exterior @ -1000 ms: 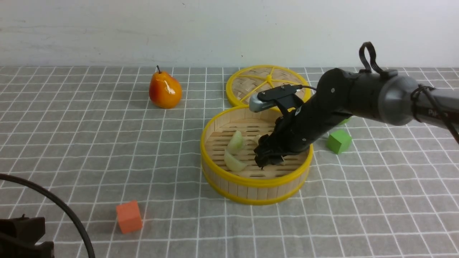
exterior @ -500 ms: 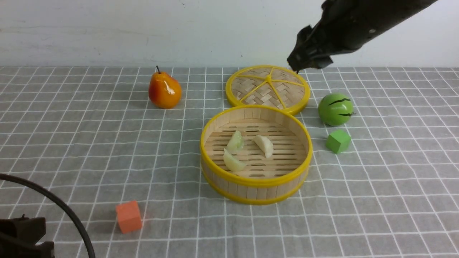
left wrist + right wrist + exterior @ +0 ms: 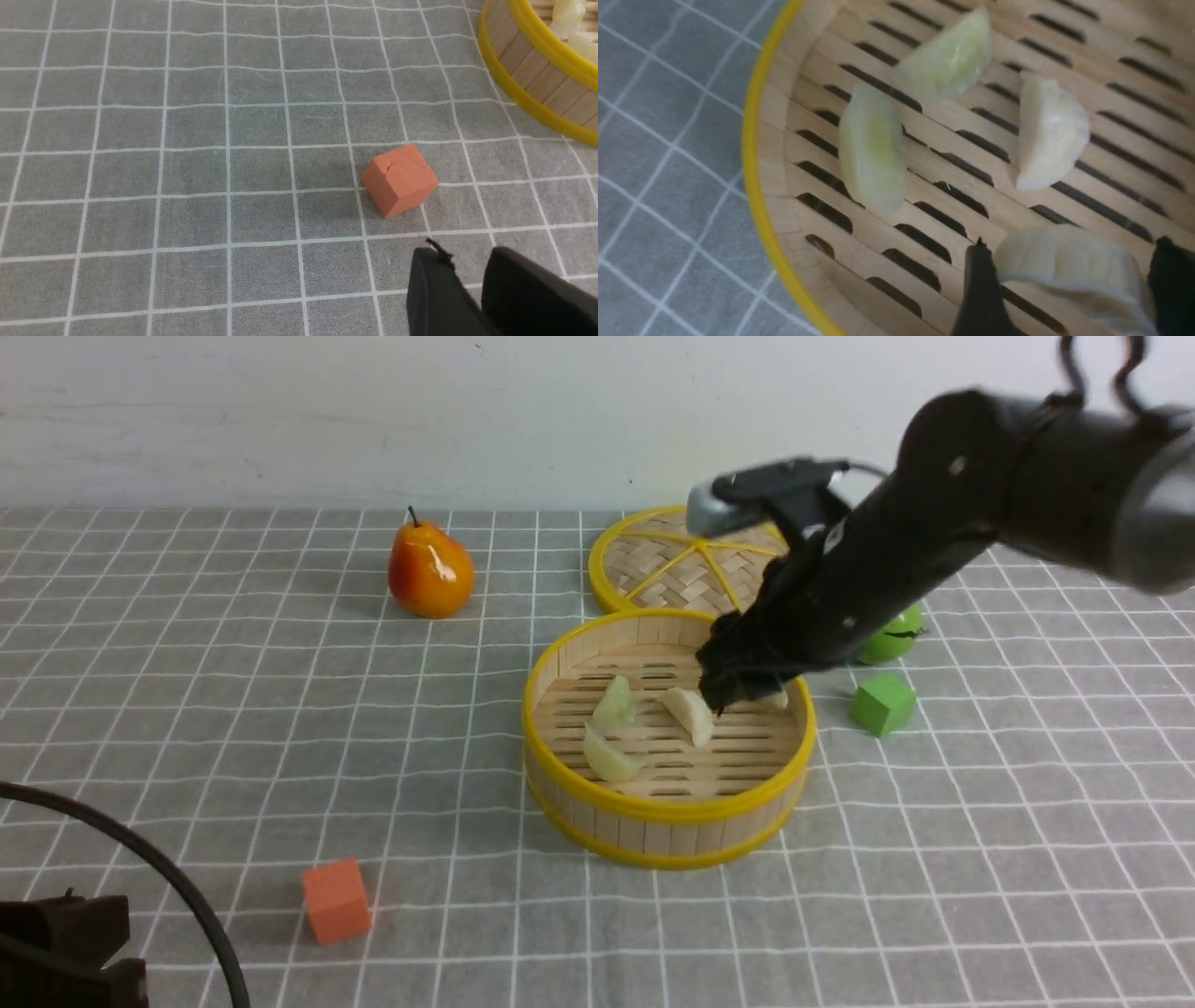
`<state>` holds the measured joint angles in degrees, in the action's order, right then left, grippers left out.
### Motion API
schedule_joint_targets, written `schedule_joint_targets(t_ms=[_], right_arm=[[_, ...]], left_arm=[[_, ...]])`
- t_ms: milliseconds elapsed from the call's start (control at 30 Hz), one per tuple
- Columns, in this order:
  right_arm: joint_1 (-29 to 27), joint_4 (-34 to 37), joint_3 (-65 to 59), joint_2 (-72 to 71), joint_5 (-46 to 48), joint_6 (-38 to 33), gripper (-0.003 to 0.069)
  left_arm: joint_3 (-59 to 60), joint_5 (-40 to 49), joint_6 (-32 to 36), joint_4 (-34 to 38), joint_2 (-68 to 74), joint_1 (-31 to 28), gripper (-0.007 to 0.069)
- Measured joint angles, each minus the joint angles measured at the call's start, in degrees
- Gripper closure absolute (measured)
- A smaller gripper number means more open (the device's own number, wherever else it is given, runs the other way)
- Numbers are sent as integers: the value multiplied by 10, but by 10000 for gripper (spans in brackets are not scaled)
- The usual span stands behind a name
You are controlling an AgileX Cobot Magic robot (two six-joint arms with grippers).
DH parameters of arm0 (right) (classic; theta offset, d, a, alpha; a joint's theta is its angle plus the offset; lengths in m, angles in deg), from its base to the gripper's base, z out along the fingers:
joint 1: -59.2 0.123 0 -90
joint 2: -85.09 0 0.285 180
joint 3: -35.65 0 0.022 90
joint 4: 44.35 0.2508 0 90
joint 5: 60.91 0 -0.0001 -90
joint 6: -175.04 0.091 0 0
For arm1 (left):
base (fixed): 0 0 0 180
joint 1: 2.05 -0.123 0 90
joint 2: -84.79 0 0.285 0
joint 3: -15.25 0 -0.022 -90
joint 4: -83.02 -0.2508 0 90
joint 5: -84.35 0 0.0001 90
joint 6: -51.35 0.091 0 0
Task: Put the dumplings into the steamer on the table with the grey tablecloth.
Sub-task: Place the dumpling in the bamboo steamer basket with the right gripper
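Note:
The steamer (image 3: pixel 667 807) stands mid-table on the grey tablecloth (image 3: pixel 233 709). On its slatted floor lie three dumplings: two pale green ones (image 3: pixel 614 705) (image 3: pixel 607 761) and a cream-white one (image 3: pixel 689 714). My right gripper (image 3: pixel 747 695) hangs over the steamer's far right part, part open around a second cream-white dumpling (image 3: pixel 1073 270) that spans the gap between its fingers, just above the slats. The right wrist view shows the steamer rim (image 3: pixel 754 177) and the three loose dumplings. My left gripper (image 3: pixel 467 254) is raised at the near left, slightly open and holding nothing.
An orange cube (image 3: pixel 336 899) sits near the left gripper, also seen as the orange cube (image 3: pixel 401 186). Behind the steamer lies its woven lid (image 3: pixel 695 560). A pear (image 3: pixel 429 569) stands far left, a green striped ball (image 3: pixel 892 633) and green cube (image 3: pixel 880 703) to the right.
The right arm lifted a cream-white dumpling back out of the steamer, swung up and away toward the back, and has come back over the steamer with the same cream-white dumpling. The left arm stayed put.

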<state>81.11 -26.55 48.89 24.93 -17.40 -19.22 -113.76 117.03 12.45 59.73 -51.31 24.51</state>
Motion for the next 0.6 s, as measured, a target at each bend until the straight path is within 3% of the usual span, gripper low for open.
schedule_joint_targets(t_ms=[333,600], right_arm=[[0,17,-1,68,-27,0,230],[0,40,7,68,-38,0,50]], left_arm=[[0,-13,0,7,0,0,452],[0,-14,0,7,0,0,449]])
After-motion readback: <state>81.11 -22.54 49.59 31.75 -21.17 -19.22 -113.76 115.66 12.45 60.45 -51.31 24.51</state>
